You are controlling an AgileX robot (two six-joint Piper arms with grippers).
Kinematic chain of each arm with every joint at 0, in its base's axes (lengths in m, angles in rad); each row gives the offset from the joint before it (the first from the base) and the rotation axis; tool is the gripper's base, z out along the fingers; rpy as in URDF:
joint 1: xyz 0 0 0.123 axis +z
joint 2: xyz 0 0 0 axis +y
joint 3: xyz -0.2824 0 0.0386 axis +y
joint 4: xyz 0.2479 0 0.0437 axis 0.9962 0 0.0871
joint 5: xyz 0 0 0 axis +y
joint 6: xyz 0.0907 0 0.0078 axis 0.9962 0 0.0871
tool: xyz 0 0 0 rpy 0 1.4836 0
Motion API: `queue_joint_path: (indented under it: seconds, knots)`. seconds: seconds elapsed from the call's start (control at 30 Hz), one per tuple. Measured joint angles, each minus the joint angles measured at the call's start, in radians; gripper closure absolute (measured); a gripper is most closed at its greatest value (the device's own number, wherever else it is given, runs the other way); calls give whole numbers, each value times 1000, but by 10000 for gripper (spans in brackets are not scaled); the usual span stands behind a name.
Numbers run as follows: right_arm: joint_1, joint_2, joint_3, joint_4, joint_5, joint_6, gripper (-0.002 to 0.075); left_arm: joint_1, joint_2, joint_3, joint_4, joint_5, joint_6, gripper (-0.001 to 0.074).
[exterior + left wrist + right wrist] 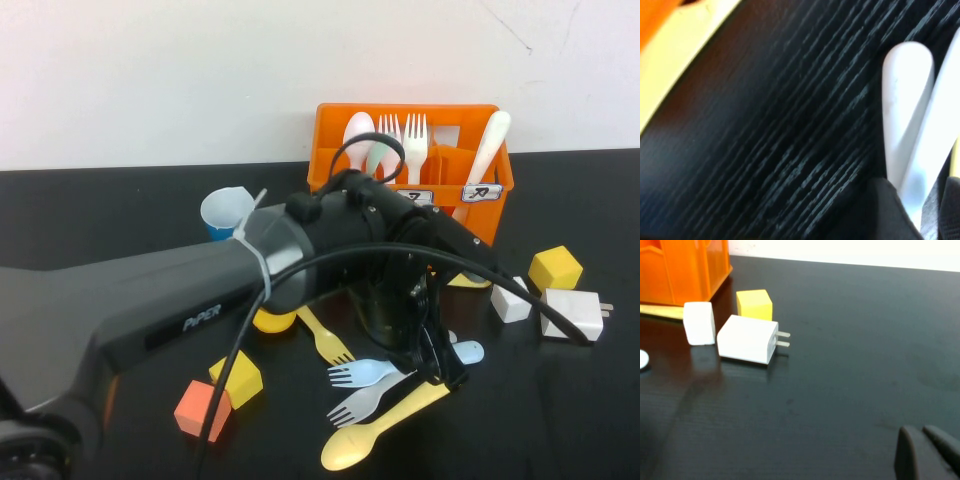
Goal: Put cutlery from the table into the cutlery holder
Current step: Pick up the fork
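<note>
The orange cutlery holder stands at the back, with a white spoon, two forks and a white handle upright in it. On the table in front lie a yellow fork, a light blue fork, a grey fork and a pale yellow spoon. My left gripper hovers over the forks' handles. In the left wrist view it is open, with a pale handle running between its fingers and a wide stretch of table beside it. My right gripper is shut, well above bare table at the right.
A blue cup stands left of the holder. Yellow cubes, an orange cube, a white cube and a white charger plug are scattered around. The left arm hides the table's middle.
</note>
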Motion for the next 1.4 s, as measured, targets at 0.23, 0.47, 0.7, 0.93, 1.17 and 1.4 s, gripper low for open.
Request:
queue_joint_path:
  seconds: [0.23, 0.47, 0.7, 0.93, 1.17, 1.4]
  knots:
    - [0, 0, 0, 0, 0, 0, 729, 0, -15, 0, 1, -4, 24, 505]
    - [0, 0, 0, 0, 0, 0, 729, -23, -13, 0, -54, -50, 120, 505]
    - [0, 0, 0, 0, 0, 0, 729, -46, 27, 0, -81, -75, 263, 505]
    - [0, 0, 0, 0, 0, 0, 729, -50, 35, 0, -63, -98, 427, 505]
    - [0, 0, 0, 0, 0, 0, 729, -50, 35, 0, -38, -152, 446, 505]
    - [0, 0, 0, 0, 0, 0, 729, -50, 35, 0, -26, -223, 448, 505]
